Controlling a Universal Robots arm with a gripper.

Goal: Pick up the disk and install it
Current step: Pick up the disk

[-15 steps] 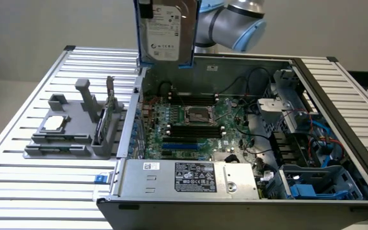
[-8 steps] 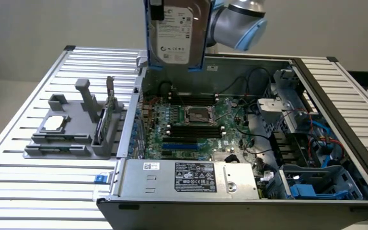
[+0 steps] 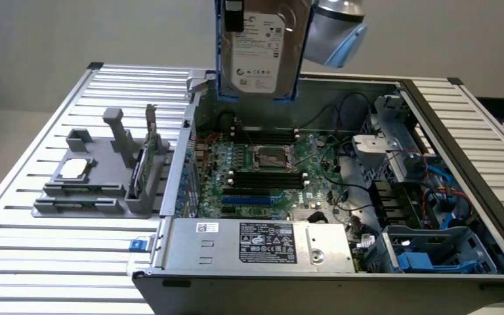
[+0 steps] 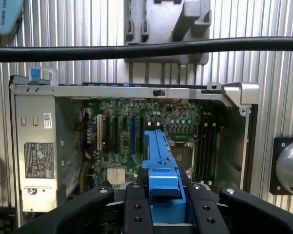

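Note:
The disk (image 3: 259, 52) is a silver-grey hard drive with a white printed label and a blue plastic frame along its edges. In the exterior view it hangs upright, high above the rear of the open computer case (image 3: 462, 144). In the wrist view my gripper (image 4: 165, 207) is shut on the disk's blue-framed edge (image 4: 161, 165), with a black finger (image 4: 135, 207) on each side. Below the disk lies the motherboard (image 4: 136, 131).
The case lies open on a slatted metal table (image 3: 42, 262). A silver power supply box (image 3: 256, 244) fills its near corner, and a blue drive cage (image 3: 427, 256) sits at the exterior view's right. A grey fixture (image 3: 94, 184) holding a small chip (image 3: 75, 167) stands at the left. A black cable (image 4: 136, 50) crosses the wrist view.

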